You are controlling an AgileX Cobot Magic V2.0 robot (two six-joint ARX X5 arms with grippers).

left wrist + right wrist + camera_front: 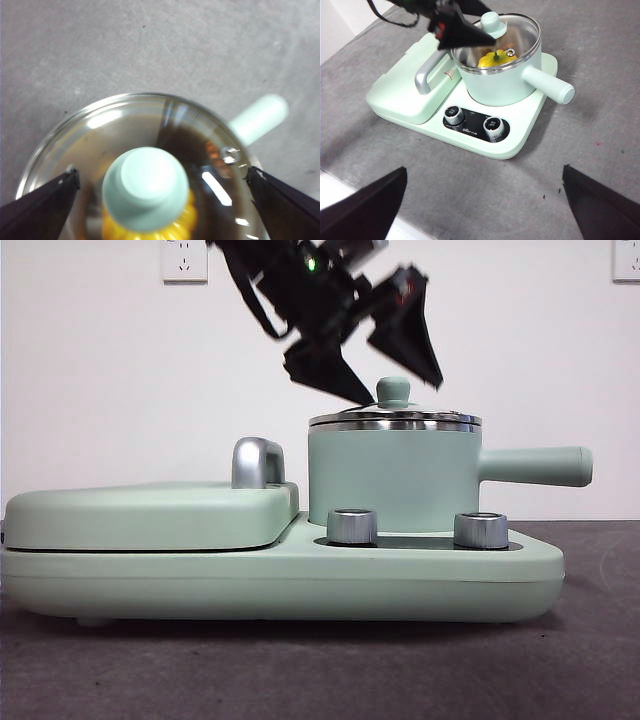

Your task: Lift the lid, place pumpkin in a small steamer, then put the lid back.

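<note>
The small steamer (385,480) stands on the right side of the mint-green cooker, its long handle (535,466) pointing right. The lid (395,421) rests on the steamer's rim with its knob (393,391) up. Through the glass of the lid (125,125) I see the pumpkin (185,222) inside the pot, and it also shows in the right wrist view as the pumpkin (496,58). My left gripper (162,172) hangs open just over the lid, one jaw on each side of the knob with a gap to it. My right gripper (484,172) is open, high and back from the cooker.
The cooker base (300,580) carries a wide flat cover (140,515) with a chrome handle (255,462) on its left half. Two steel dials (352,526) (481,530) sit in front of the pot. The grey table's edge (350,182) runs near my right gripper.
</note>
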